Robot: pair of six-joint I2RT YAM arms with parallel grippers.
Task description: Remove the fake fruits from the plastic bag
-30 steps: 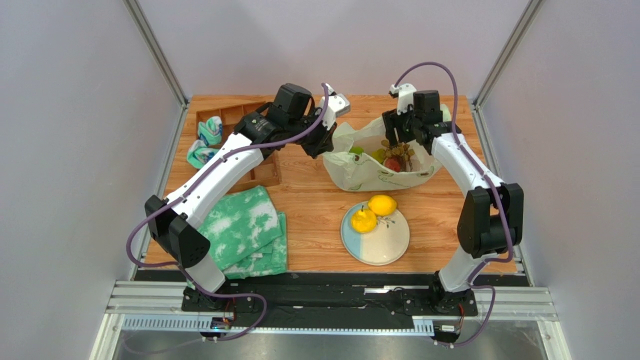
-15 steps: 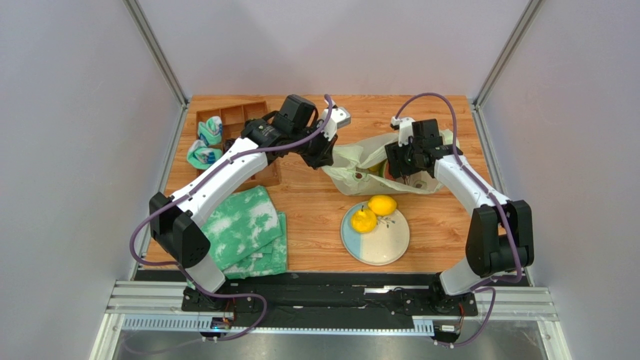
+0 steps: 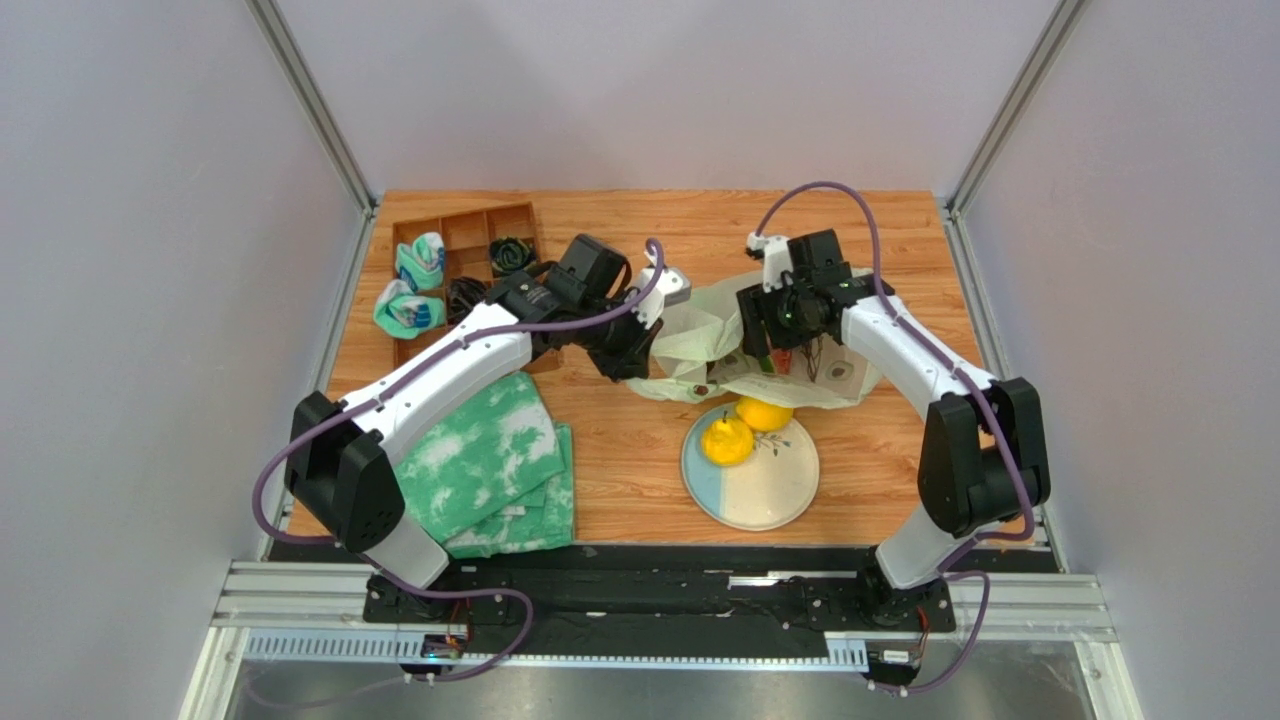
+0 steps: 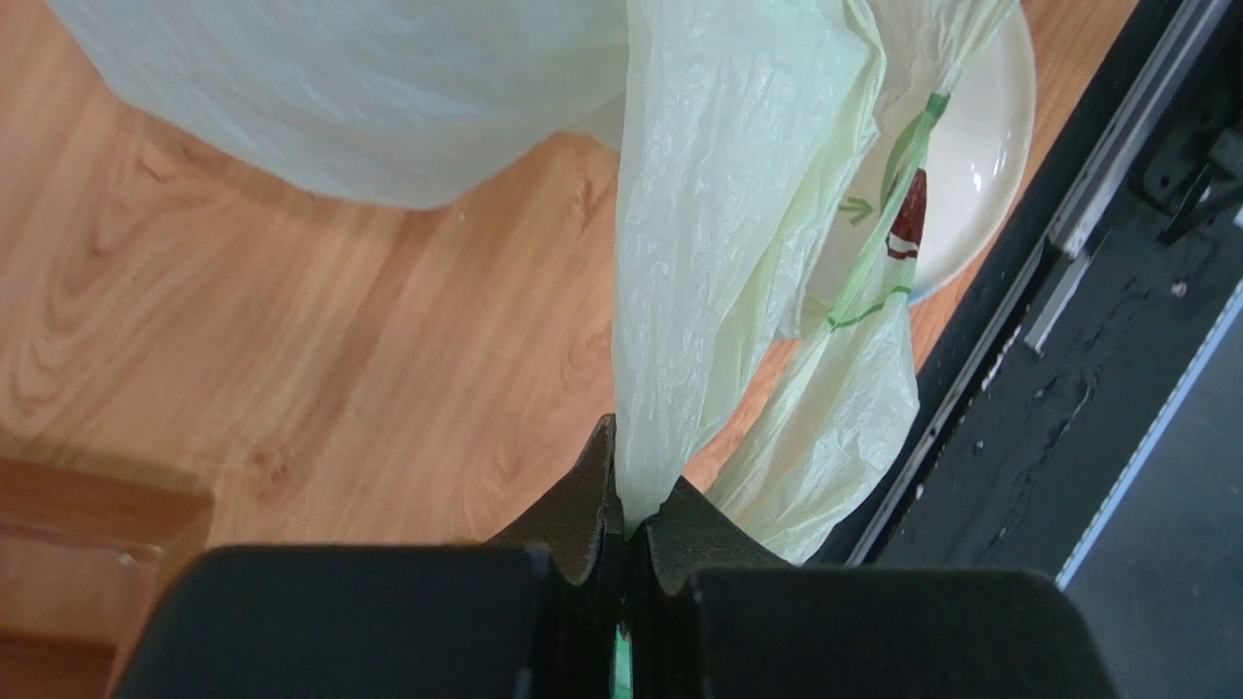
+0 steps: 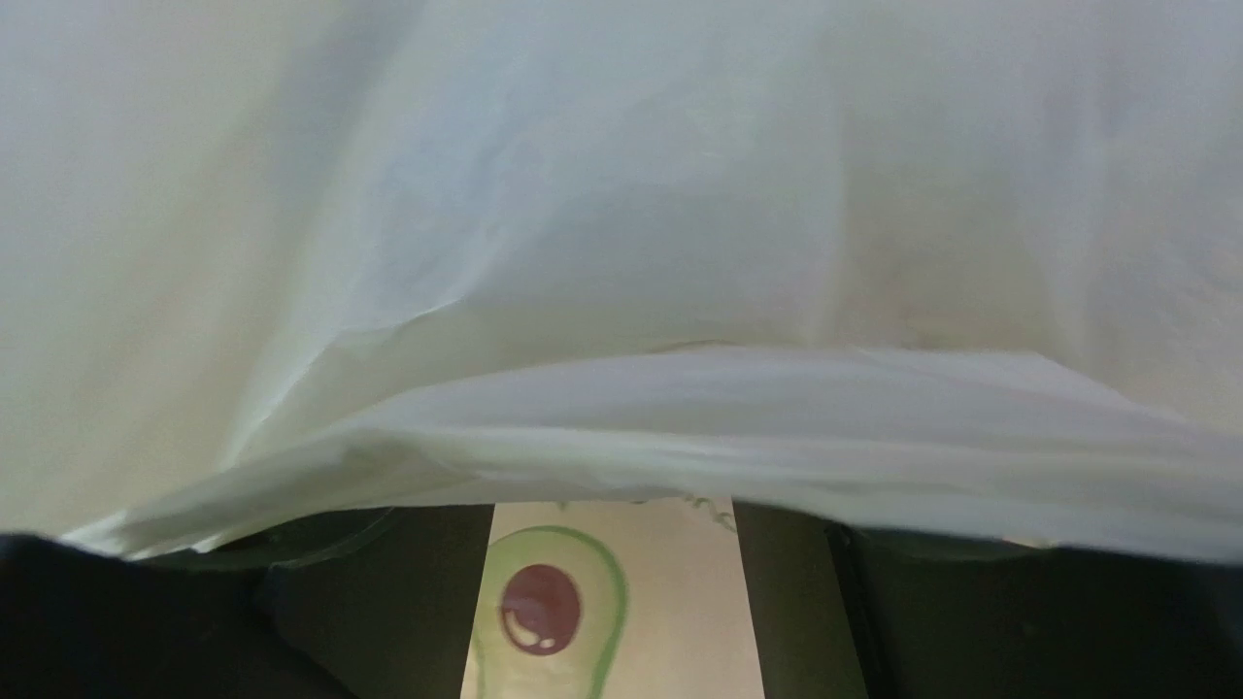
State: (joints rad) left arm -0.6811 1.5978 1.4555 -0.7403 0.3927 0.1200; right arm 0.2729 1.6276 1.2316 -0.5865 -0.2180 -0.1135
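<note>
Your left gripper point(image 4: 633, 488) was clamped shut on a fold of the bag point(image 3: 694, 323), at its left end. From that pinch the bag ran rightward, its long axis lying across your view. Its near edge draped over the far rim of the plate point(image 3: 781, 492), where the lemon point(image 3: 765, 410) and pear point(image 3: 726, 441) already lay out. Your right gripper point(image 3: 766, 339) hung over the bag's middle. Its fingers point(image 5: 365, 597) were apart, with only film and a printed avocado point(image 5: 547, 605) between them. Any other fruits seemed to lie just below it, veiled by film, so the right arm was the nearer.
</note>
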